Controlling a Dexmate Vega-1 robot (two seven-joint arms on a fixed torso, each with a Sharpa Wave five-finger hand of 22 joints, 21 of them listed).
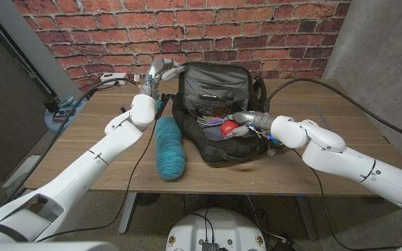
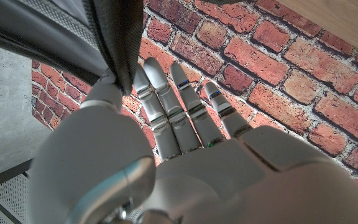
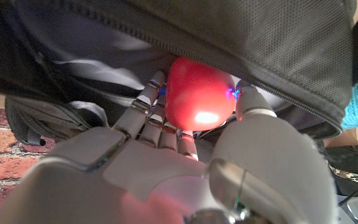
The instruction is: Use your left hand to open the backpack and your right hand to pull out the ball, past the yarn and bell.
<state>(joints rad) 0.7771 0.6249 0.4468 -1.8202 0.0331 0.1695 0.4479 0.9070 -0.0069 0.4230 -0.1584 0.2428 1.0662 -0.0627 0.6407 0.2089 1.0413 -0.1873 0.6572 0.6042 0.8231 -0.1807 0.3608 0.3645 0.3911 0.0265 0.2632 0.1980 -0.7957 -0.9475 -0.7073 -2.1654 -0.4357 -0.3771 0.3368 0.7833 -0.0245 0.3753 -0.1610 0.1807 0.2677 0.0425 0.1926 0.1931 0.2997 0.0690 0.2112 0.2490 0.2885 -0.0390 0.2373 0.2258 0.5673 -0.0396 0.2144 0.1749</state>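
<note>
Two jobs run together: my left robot hand [image 1: 160, 72] pinches the backpack's [image 1: 218, 111] soft grey flap upright so the mouth stays wide, while my right robot hand [image 1: 246, 122] cups the smooth, glossy red ball [image 1: 227, 127] inside. Fuzzy teal yarn [image 1: 169, 147] lies on the wooden desk [image 1: 103, 150] beside the bag.

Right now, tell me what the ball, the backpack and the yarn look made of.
Ball: smooth glossy red, likely plastic or rubber, bright glare spot. Backpack: dark grey woven fabric, matte, fine weave visible. Yarn: teal skein, soft fuzzy strands, probably wool or acrylic.
</note>
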